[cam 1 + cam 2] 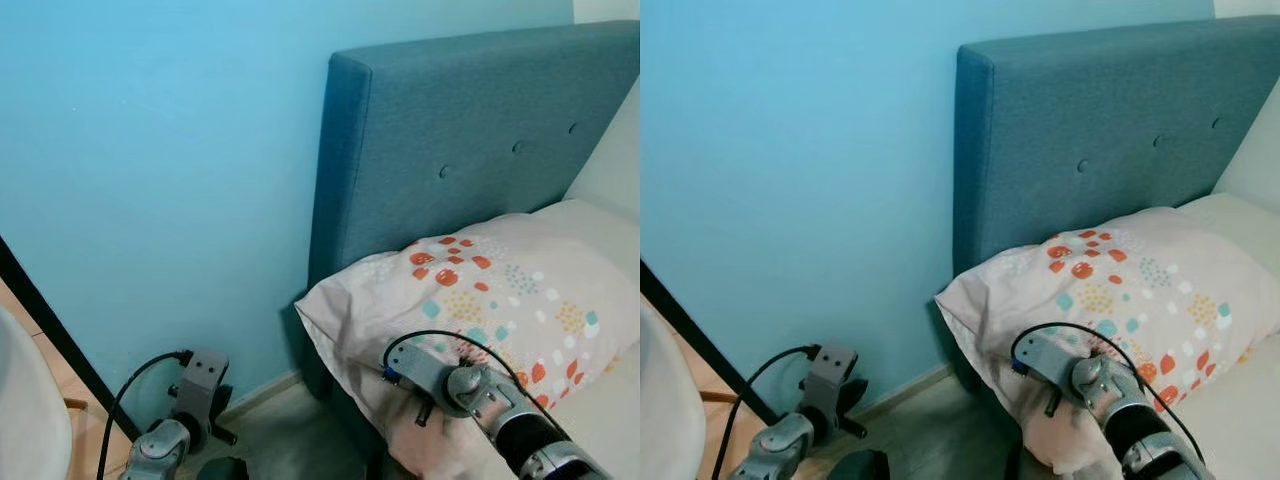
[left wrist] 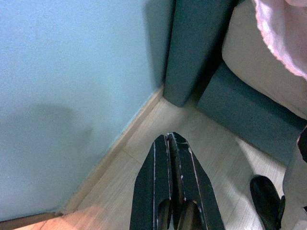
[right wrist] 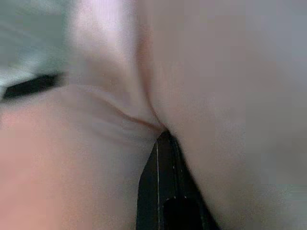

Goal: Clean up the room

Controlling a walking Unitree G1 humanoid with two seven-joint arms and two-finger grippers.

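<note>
In the left eye view, the pale pink pillow with orange and teal dots (image 1: 480,300) is lying at the head of the bed, against the teal upholstered headboard (image 1: 470,140), its near corner overhanging the bed's edge. The right pincer (image 1: 425,440) is pressing into the pillow's near edge, fingers buried in pink fabric. The left pincer (image 2: 171,191) is hanging low beside the headboard, near the blue wall (image 1: 150,180).

The right eye view is showing the same arrangement — the right arm reaching in from below the pillow, well short of the headboard.

In the left wrist view, the left pincer's two black fingers are lying pressed together, holding nothing, over pale wooden floor (image 2: 201,139) beside the headboard's foot.

In the right wrist view, the black fingers are standing closed with a fold of pillow fabric bunching around them — seemingly pinching only the cover.

The risk, as I judge it: the grip is taking loose cover rather than stuffing, so a pull could slip free or drag the overhanging pillow off the bed and away from the headboard onto the floor.
</note>
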